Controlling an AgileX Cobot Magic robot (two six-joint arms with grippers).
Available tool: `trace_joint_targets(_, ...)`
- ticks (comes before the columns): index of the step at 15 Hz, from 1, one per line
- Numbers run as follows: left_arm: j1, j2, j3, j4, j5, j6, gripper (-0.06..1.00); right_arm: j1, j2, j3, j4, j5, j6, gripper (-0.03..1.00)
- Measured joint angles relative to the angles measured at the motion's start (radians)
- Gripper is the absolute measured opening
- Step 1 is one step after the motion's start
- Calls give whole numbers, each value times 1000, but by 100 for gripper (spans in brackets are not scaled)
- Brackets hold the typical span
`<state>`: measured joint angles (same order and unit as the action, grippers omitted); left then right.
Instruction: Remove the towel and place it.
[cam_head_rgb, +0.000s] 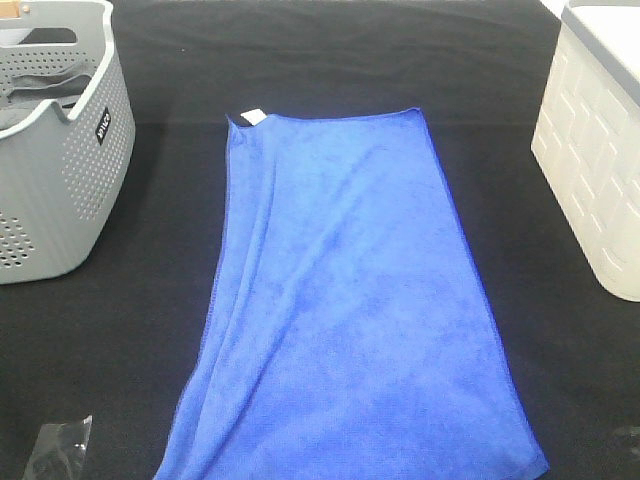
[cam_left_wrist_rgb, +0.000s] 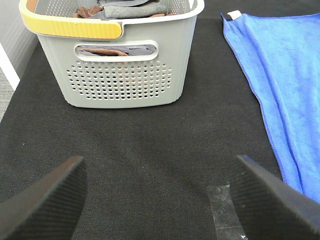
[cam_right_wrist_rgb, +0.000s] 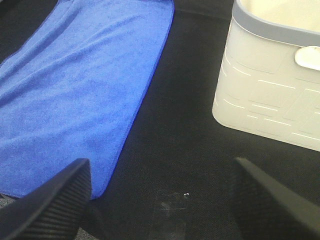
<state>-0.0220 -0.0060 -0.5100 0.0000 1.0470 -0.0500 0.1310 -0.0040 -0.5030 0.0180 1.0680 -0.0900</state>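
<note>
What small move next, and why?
Probably bring the right gripper over to the towel's near edge and lower it. The towel lies spread flat on the black mat between the two baskets, both grippers are open and empty, and that edge sits just beside it.

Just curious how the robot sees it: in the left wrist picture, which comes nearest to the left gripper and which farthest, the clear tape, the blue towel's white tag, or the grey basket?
1. Clear tape, between the fingers.
2. Grey basket, ahead.
3. White tag, at the towel's far corner.
</note>
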Motion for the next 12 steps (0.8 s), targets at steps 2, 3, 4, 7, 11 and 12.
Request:
trace_joint_targets(2, 0, 0, 0, 0, 0, 0, 75, 0, 0, 0, 0, 0, 0, 76)
trace_joint_targets(3, 0, 0, 0, 0, 0, 0, 75, 0, 0, 0, 0, 0, 0, 76)
trace_joint_targets(4, 0, 0, 0, 0, 0, 0, 75, 0, 0, 0, 0, 0, 0, 76)
trace_joint_targets(7, 0, 0, 0, 0, 0, 0, 75, 0, 0, 0, 0, 0, 0, 76)
trace_joint_targets(11, 0, 0, 0, 0, 0, 0, 75, 0, 0, 0, 0, 0, 0, 76)
trace_joint_targets(12, 0, 0, 0, 0, 0, 0, 75, 0, 0, 0, 0, 0, 0, 76)
